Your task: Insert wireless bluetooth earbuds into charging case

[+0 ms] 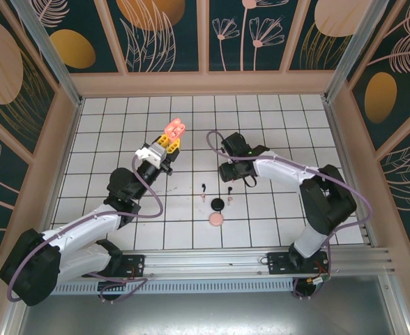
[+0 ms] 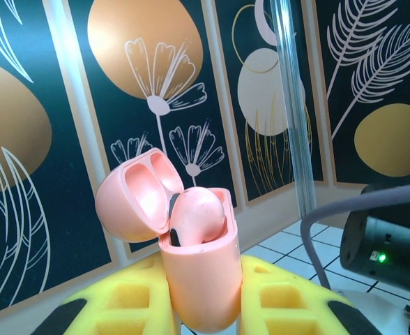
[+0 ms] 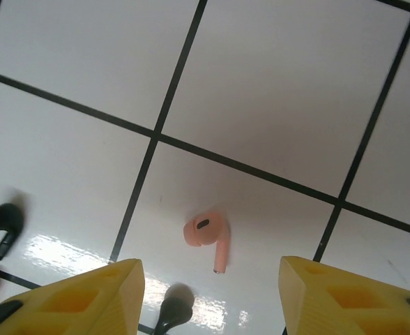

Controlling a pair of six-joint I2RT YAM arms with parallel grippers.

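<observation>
Clearly, the left claw (image 2: 205, 296) was pinching the pink charging case (image 2: 199, 279) between its yellow fingers (image 2: 132, 296), with the case upright and raised above the white-tiled counter (image 1: 107, 139). Its lid (image 2: 139, 202) stood open toward the claw's left finger. A pink earbud (image 2: 198, 218) sat in the body with its rounded head above the rim; whether it was fully seated I could not tell. The right claw (image 3: 210, 279) was spread wide and held nothing, pointing down at the counter. A second pink earbud (image 3: 207, 236) lay on a tile just ahead of the gap between its fingers, touching neither. A black earbud (image 3: 1, 225) lay well off to that claw's left, and another dark earbud (image 3: 169, 301) lay low between the fingers, blurred. From above, a round black case (image 1: 217, 204) and a round peach case (image 1: 216, 220) lay just beside each other, nearer the arm bases than either claw.
</observation>
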